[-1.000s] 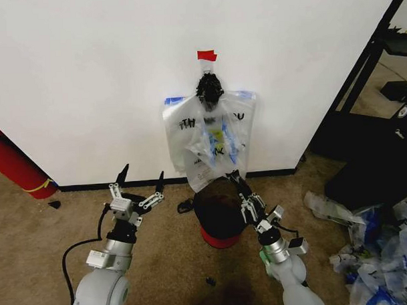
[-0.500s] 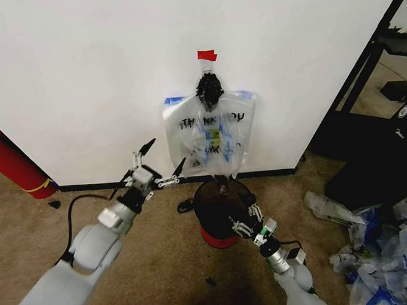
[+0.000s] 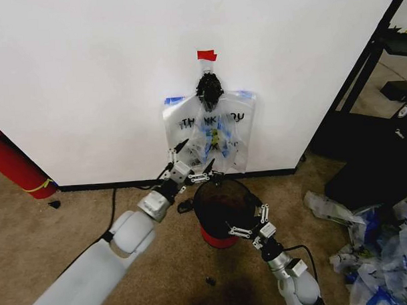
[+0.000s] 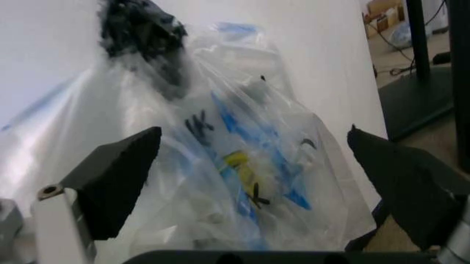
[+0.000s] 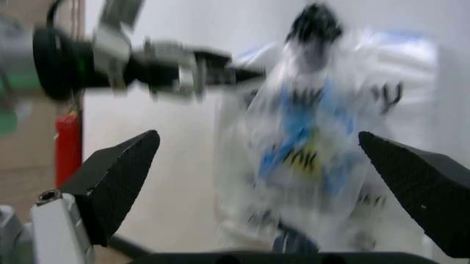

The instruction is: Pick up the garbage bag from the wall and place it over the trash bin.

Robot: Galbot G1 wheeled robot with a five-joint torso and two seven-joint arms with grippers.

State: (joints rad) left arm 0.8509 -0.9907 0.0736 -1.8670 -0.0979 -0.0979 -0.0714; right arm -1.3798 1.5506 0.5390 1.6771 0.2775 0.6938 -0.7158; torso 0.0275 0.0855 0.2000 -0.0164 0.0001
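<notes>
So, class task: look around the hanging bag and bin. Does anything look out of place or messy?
Yes. Crumpled plastic bags lie heaped on the carpet at the right, away from the trash bin. The garbage bag hangs from a black knotted clump under red tape.

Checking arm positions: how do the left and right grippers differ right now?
The left gripper is raised at the garbage bag on the wall; the right gripper sits lower, beside the trash bin. The left arm stretches forward, the right stays tucked. Both are open and empty.
</notes>
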